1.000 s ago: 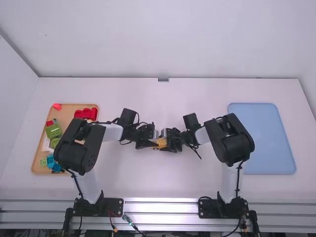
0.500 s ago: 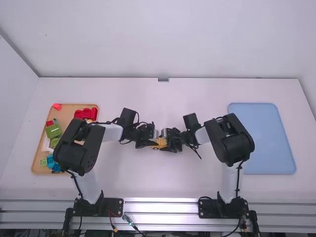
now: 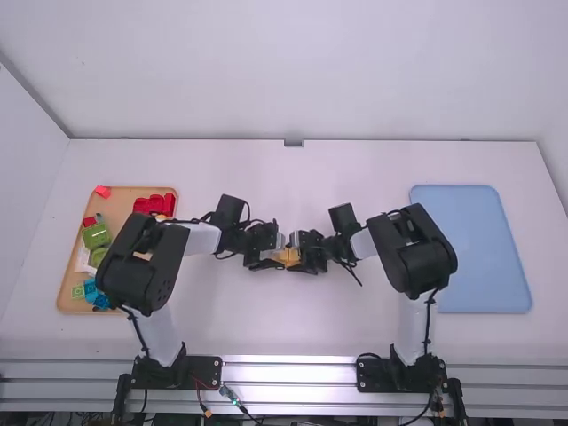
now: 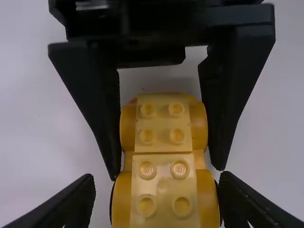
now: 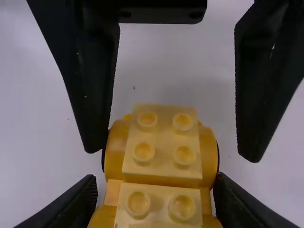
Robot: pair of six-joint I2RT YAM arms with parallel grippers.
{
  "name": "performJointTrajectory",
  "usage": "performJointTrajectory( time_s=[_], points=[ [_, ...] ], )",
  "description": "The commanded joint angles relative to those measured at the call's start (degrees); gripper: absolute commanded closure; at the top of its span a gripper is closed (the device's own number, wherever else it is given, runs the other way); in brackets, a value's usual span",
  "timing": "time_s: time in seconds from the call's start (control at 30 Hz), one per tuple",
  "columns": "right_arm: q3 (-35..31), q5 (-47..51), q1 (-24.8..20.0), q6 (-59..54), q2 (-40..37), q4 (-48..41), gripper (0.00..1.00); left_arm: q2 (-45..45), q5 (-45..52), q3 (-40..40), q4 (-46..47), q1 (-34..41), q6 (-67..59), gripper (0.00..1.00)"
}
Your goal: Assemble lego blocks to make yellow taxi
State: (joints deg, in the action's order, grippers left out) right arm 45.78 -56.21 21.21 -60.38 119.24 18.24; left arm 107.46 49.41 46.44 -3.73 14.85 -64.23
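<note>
Item under inspection: a yellow block assembly (image 3: 287, 257), located about midway between the table's (image 3: 355, 164) left and right edges, between the two grippers. Its top carries two raised sections with round studs. Some studs (image 4: 180, 168) bear small moulded print.

Right gripper (image 3: 304, 258): closed on the assembly, one finger against each side. Left gripper (image 3: 269, 258): fingers parted around the assembly, wider than its body, with a gap on one side; no firm hold.

Outward, toward the table's left edge: an orange tray (image 3: 67, 271). At its far right corner, red blocks (image 3: 154, 205); at its far left corner, a bright red block (image 3: 103, 191). Along its left side, green blocks (image 3: 96, 235) and a white block (image 3: 82, 260); blue blocks (image 3: 91, 290) lie near the near edge. Toward the table's right edge: a blue tray (image 3: 484, 257).
</note>
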Motion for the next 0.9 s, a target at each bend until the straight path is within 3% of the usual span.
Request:
performJointTrajectory(
  time_s=[0.0,0.1,0.17,0.2,0.27,0.3,0.4,0.6,0.7,0.87],
  points=[
    [-0.44,2.27,0.28,0.09,0.76,-0.76,0.42,-0.50,2.43,0.28,0.24,-0.37,0.72,0.30],
    [-0.44,2.25,0.26,0.09,0.76,-0.74,0.42,-2.14,2.47,1.25,0.26,-0.11,4.44,0.30],
    [-0.42,2.25,0.28,0.07,0.76,-0.70,0.42,-3.10,2.23,1.55,0.26,-0.11,7.32,0.43],
    [-0.42,2.25,0.26,0.09,0.76,-0.72,0.42,-3.37,1.99,1.70,0.26,-0.13,8.81,0.58],
    [-0.42,2.25,0.26,0.07,0.76,-0.70,0.42,-3.39,2.10,1.79,0.24,-0.20,10.10,0.69],
    [-0.42,2.27,0.26,0.09,0.76,-0.72,0.42,-3.39,2.19,1.77,0.37,-0.33,10.97,0.80],
    [-0.42,2.25,0.26,0.09,0.76,-0.72,0.42,-3.39,2.19,1.77,1.38,0.00,10.82,0.90],
    [-0.42,2.27,0.26,0.09,0.76,-0.72,0.42,-3.39,2.14,1.57,1.62,0.15,10.84,0.87],
    [-0.42,2.25,0.26,0.11,0.76,-0.70,0.42,-3.39,1.97,0.98,1.70,0.15,10.73,0.98],
    [-0.42,2.21,0.28,0.07,0.76,-0.72,0.42,-3.37,0.02,-0.87,1.70,0.15,7.58,0.98]
  ],
)
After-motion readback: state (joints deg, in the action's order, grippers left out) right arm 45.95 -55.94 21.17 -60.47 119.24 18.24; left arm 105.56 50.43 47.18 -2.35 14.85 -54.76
